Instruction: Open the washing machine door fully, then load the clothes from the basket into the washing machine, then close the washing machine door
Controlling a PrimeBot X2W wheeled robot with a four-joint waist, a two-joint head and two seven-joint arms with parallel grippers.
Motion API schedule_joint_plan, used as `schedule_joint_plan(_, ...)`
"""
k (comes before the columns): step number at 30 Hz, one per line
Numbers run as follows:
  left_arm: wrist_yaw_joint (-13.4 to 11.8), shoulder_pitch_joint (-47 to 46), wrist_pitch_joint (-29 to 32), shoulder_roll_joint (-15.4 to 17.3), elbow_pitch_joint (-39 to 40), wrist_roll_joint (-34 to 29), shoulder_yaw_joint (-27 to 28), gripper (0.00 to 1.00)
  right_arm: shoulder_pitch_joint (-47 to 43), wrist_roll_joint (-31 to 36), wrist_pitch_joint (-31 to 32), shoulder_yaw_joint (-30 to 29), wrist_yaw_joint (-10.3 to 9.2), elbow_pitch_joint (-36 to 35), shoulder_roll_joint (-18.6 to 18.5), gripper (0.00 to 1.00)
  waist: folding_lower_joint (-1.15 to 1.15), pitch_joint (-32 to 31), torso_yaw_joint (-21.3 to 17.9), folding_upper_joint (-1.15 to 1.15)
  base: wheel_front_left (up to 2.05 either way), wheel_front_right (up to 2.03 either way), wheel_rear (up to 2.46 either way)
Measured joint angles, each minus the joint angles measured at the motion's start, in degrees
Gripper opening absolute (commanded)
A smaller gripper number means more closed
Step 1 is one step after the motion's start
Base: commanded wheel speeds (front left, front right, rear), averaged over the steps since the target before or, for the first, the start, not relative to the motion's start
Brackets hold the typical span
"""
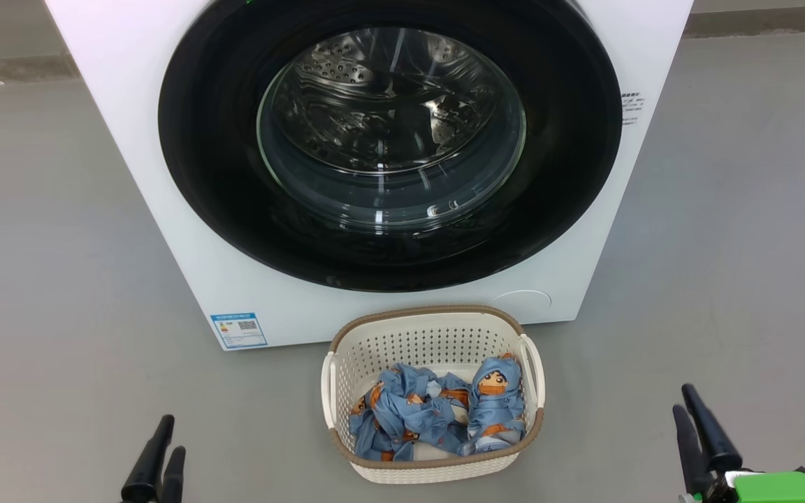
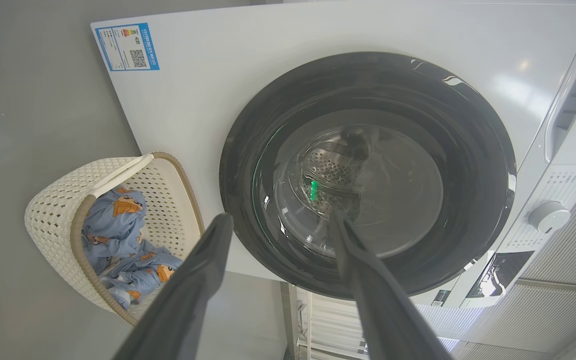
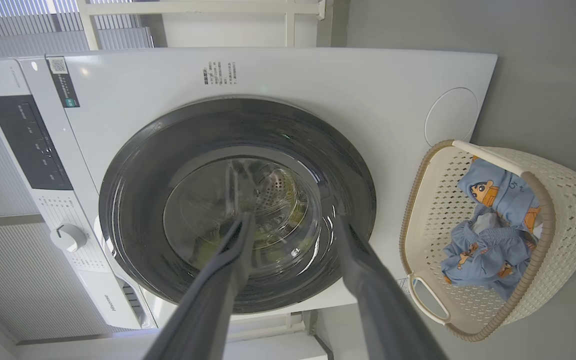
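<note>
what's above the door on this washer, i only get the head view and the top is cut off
Observer: The right wrist view shows a dark control panel and a round white knob beyond the washing machine door.
Operator: is my left open, it looks edge on here
Observer: Yes. In the left wrist view the left gripper stands open and empty.
Operator: and the right
Observer: The right gripper is open and empty too, going by its wrist view.
</note>
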State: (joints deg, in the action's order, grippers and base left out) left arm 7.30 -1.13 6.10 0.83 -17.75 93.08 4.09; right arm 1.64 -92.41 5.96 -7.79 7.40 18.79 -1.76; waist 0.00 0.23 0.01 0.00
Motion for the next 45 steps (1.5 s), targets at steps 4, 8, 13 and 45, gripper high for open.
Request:
schedule_joint_plan(4,0.0,0.0,-0.5,0.1,0.2,0.0,0.0,1.00,-0.2,0.0,-0.5,0.3,0.00,-0.1,0.0,1.00,0.04,-0.1,0.0,0.00,0.00,0.00,0.00)
schedule_joint_plan(8,0.0,0.0,-1.2,0.1,0.6,-0.2,-0.2,1.00,-0.2,0.2,-1.2,1.0,0.00,-0.1,-0.1,1.00,0.02,0.0,0.1,0.00,0.00,0.00,0.00)
schedule_joint_plan(13,0.0,0.0,-2.2,0.6,1.3,-2.2,-0.6,1.00,-0.1,1.5,-2.1,1.7,0.00,-0.1,-0.3,1.00,0.01,0.2,0.2,0.00,0.00,0.00,0.00)
schedule_joint_plan(45,0.0,0.0,-7.2,2.9,4.5,-26.5,-2.1,1.00,3.1,23.8,-7.2,5.6,0.00,0.6,-2.2,1.00,0.01,1.4,0.7,0.00,0.00,0.00,0.00)
